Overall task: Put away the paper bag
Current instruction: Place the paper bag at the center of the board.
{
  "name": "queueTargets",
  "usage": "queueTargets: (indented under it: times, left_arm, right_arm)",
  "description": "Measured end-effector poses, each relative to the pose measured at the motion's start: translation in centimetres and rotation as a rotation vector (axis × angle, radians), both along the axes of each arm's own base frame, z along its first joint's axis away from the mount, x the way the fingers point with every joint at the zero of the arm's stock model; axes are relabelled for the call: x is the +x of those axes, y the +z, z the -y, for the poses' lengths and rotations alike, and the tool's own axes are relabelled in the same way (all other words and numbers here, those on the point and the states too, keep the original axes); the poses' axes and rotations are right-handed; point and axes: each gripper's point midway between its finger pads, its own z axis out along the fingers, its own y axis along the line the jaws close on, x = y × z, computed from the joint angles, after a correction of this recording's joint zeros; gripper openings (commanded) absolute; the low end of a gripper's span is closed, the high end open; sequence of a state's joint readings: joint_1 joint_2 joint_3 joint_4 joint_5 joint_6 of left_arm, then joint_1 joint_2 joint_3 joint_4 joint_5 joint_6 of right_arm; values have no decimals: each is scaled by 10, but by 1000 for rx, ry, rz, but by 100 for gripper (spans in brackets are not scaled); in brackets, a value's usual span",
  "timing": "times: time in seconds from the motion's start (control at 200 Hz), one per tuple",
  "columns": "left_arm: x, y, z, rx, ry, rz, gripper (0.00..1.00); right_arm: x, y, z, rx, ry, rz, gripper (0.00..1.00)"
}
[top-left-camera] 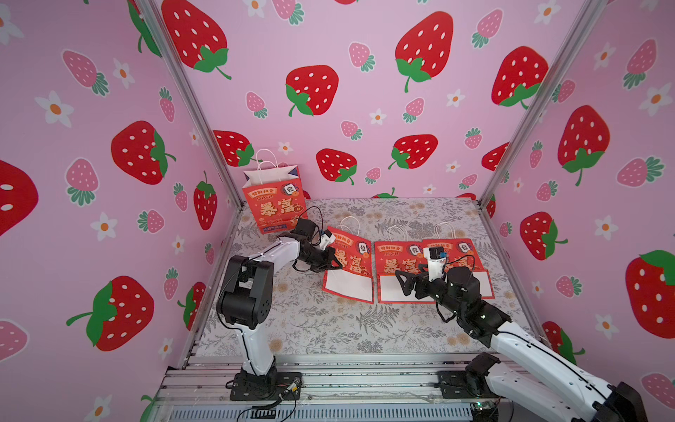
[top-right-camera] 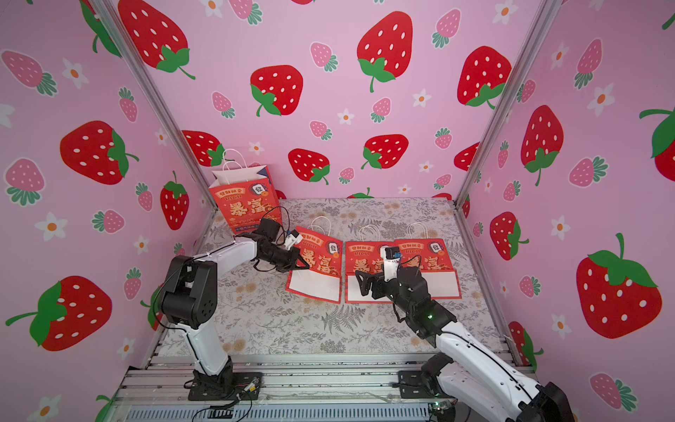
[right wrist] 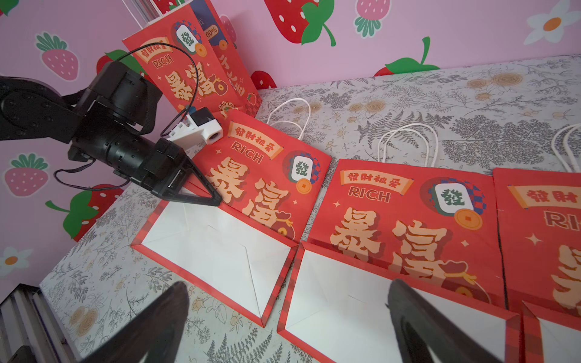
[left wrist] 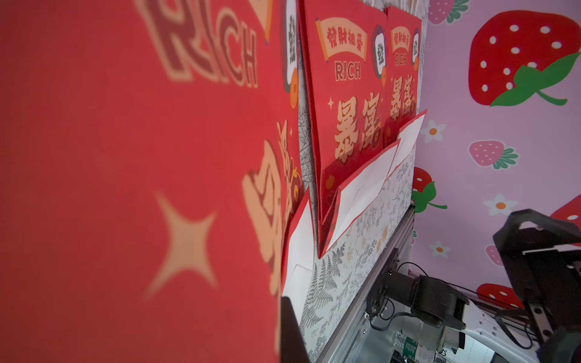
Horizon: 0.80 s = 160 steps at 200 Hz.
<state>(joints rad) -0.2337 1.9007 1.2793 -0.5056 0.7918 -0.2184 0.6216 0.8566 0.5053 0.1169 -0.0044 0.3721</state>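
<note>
Three flat red paper bags with white handles lie in a row on the table. My left gripper (top-left-camera: 338, 265) (top-right-camera: 305, 266) (right wrist: 217, 201) is shut on the left edge of the leftmost paper bag (top-left-camera: 352, 263) (top-right-camera: 323, 266) (right wrist: 261, 188), and that edge sits raised and tilted. In the left wrist view this bag (left wrist: 125, 157) fills the left half of the picture, with one dark finger (left wrist: 292, 333) beside it. My right gripper (top-left-camera: 401, 284) (top-right-camera: 359, 283) (right wrist: 287, 292) hangs open well above the white bottom flap of the middle bag (top-left-camera: 396, 263) (right wrist: 393, 220), holding nothing.
A fourth red bag (top-left-camera: 275, 204) (right wrist: 188, 72) stands upright and open in the back left corner. The rightmost flat bag (top-left-camera: 456, 248) overlaps the middle one. Strawberry walls close in three sides of the floral table (top-left-camera: 328, 329). An aluminium rail (top-left-camera: 347, 369) runs along the front.
</note>
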Motion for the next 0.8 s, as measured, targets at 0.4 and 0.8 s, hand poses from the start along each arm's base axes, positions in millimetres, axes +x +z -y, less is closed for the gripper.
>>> queueTargets:
  times: [0.4, 0.8]
  left_arm:
    - [2, -26, -3, 38, 19, -66, 18]
    - [-1, -36, -5, 43, 60, -99, 39]
  right_arm:
    - [0, 0, -1, 2, 5, -1, 99]
    - [0, 0, -1, 2, 5, -1, 99]
